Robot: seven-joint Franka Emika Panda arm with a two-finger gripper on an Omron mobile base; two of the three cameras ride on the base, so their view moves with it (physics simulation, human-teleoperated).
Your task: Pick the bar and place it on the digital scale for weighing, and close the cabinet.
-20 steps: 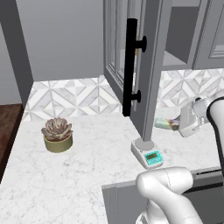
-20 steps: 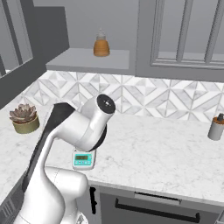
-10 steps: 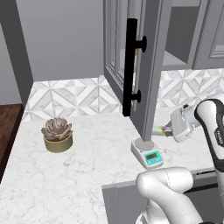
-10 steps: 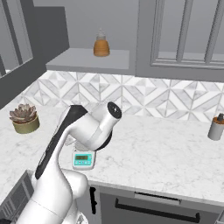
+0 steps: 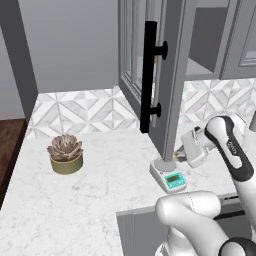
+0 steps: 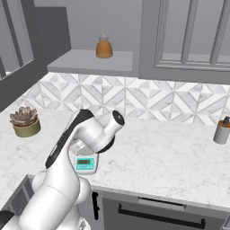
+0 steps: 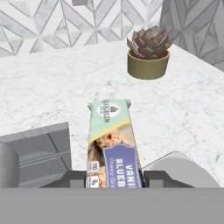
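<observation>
My gripper (image 7: 114,179) was clamped on the bar (image 7: 113,146), one dark fingertip (image 7: 72,178) pressed to each long edge, the wrapper sticking out ahead of me over the marble counter (image 7: 52,87). In the left base view the bar (image 5: 180,156) hung just above the scale (image 5: 169,176), at its right rear, not touching the plate. The scale (image 6: 85,163) sat near the counter's front edge, its teal display facing out. The cabinet (image 5: 150,75) door stood open, its black handle (image 5: 148,76) edge-on above the scale. A succulent (image 7: 148,51) in its olive pot sat well beyond the bar's tip, and an orange-brown bottle (image 6: 104,44) rested on the cabinet shelf. A small grey shaker (image 6: 221,130) stood far right by the backsplash.
</observation>
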